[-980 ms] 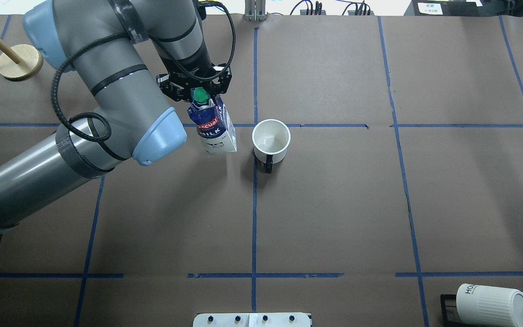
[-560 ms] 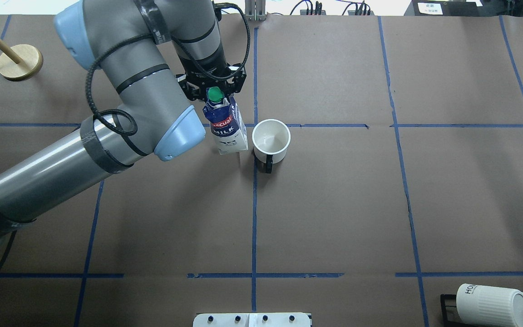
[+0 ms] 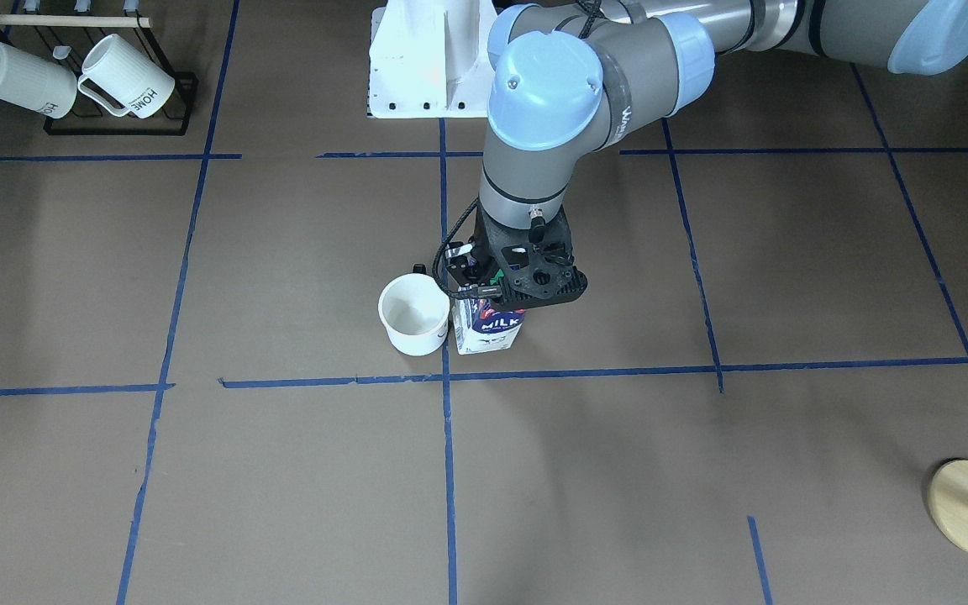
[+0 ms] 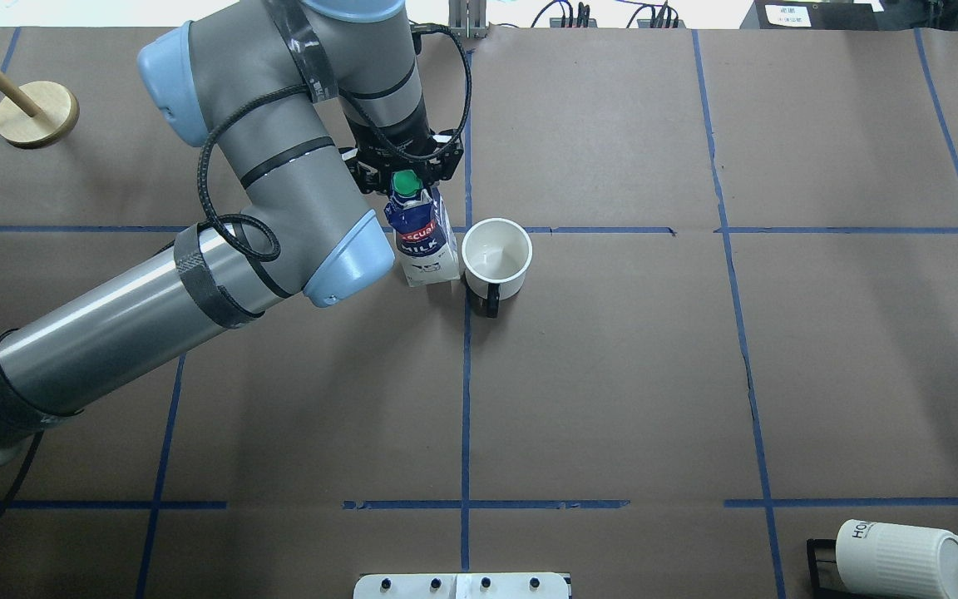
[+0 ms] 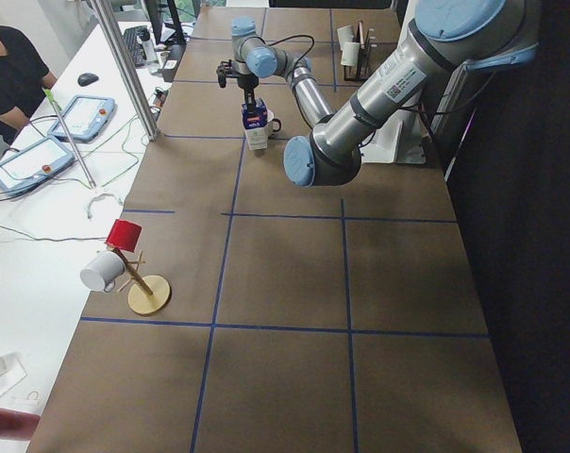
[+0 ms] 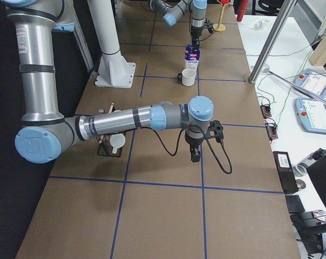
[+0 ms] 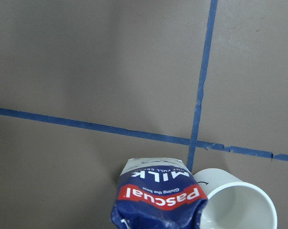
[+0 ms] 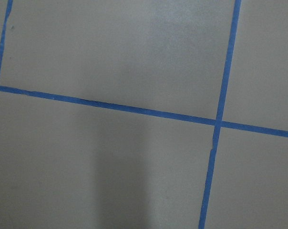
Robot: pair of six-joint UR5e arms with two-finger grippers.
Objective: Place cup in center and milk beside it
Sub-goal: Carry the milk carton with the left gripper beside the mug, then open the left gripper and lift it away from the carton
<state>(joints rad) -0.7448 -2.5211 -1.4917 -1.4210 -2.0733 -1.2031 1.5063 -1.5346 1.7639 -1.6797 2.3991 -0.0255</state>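
The cup (image 4: 496,258) is a smooth white mug with a dark handle. It stands upright just right of the centre (image 4: 466,230), where the blue tape lines cross. My left gripper (image 4: 407,177) is shut on the top of the milk (image 4: 425,241), a blue and white carton with a green cap. The carton is upright close against the cup's left side. I cannot tell whether its base touches the board. Both show in the front view, milk (image 3: 488,328) and cup (image 3: 413,313), and in the left wrist view, milk (image 7: 158,200) and cup (image 7: 234,205). My right gripper (image 6: 195,154) hovers low over bare board; I cannot tell if it is open.
A black rack with ribbed white HOME mugs (image 3: 72,80) stands at the near right corner of the table. A wooden mug tree (image 5: 139,283) with a red and a white cup stands at the far left. The white robot base (image 3: 425,59) is at the near edge.
My left arm has carried the milk to the right, from just left of the cup to close against its left side. The cup has not moved.
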